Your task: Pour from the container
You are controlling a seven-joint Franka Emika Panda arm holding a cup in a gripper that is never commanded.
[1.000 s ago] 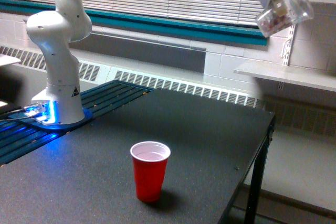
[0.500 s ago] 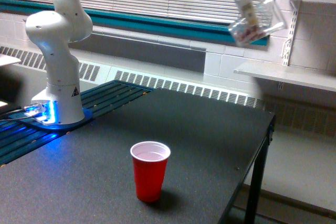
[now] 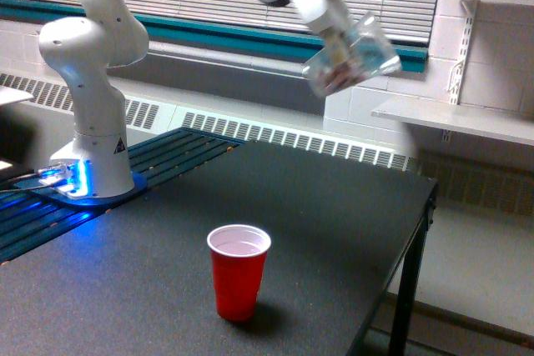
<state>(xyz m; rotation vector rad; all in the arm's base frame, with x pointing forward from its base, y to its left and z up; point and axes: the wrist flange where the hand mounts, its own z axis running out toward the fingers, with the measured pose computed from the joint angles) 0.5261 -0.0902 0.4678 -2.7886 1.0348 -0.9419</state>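
A clear plastic cup [image 3: 352, 60] with small pink and pale pieces inside hangs high above the back of the table, tipped with its mouth up and toward the exterior view's right. My gripper [image 3: 338, 46] is shut on it, the white wrist reaching in from the upper left. An opaque red cup [image 3: 239, 271] with a white inside stands upright on the dark table, well below the clear cup and nearer the front.
The arm's white base [image 3: 93, 114] stands on a blue-lit plate at the table's left. The dark table [image 3: 334, 223] ends at an edge on the right. A white shelf [image 3: 455, 118] and a radiator line the back wall.
The gripper has carried the clear cup leftward and downward from the upper right corner toward the middle. The red cup has stayed put.
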